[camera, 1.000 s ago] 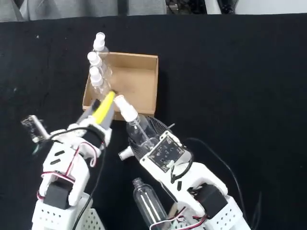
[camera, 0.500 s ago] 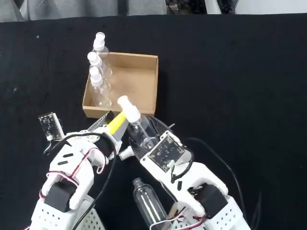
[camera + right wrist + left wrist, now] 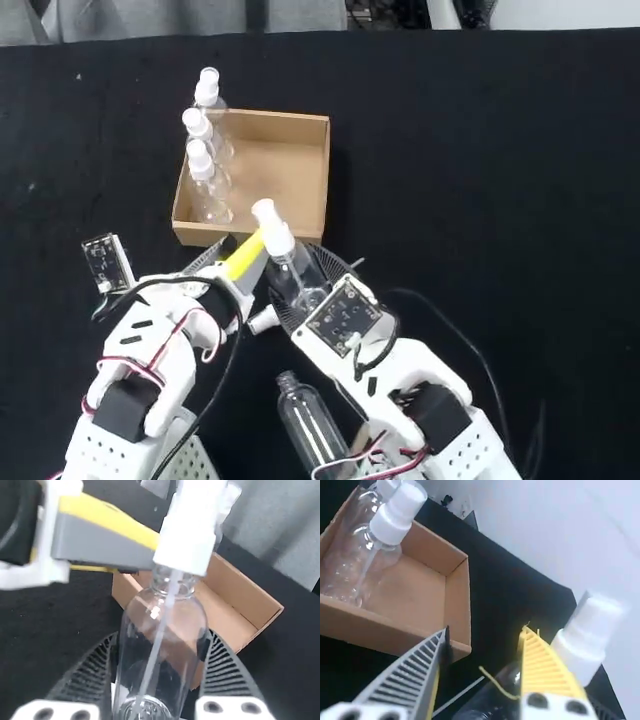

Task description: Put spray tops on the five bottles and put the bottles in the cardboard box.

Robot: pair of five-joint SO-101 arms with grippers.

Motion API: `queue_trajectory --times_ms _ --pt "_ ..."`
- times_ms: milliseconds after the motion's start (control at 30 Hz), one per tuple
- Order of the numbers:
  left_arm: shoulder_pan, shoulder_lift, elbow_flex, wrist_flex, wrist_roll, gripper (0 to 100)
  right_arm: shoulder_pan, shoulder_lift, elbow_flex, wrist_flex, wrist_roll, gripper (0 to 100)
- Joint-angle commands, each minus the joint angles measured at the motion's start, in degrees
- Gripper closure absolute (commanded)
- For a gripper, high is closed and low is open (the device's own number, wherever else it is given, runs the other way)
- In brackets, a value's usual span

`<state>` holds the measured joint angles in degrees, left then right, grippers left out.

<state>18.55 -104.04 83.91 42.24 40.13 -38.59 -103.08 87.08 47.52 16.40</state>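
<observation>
Bottle: clear plastic, white spray top on neck, dip tube inside. Held off the worktop, tilted toward the cardboard box, just short of its near wall. Right gripper fingers clamped on the body. Left gripper alongside, fingers apart, yellow one just beside the spray top. Three capped bottles upright at the box's left side. Uncapped bottle lying between the arm bases.

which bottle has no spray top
The bottle lying on the table, neck bare; the held bottle and three at the box have white tops.
</observation>
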Motion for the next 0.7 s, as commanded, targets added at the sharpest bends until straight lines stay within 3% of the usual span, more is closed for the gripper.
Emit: queue_trajectory --times_ms 0,667 --pt "2.9 -0.6 -4.1 1.1 -0.7 79 -0.9 -9.5 -0.3 0.0 -0.3 88.9" --pt "4.8 -0.6 -4.0 4.1 -4.4 79 -0.4 -9.5 1.6 0.1 -0.3 88.9"
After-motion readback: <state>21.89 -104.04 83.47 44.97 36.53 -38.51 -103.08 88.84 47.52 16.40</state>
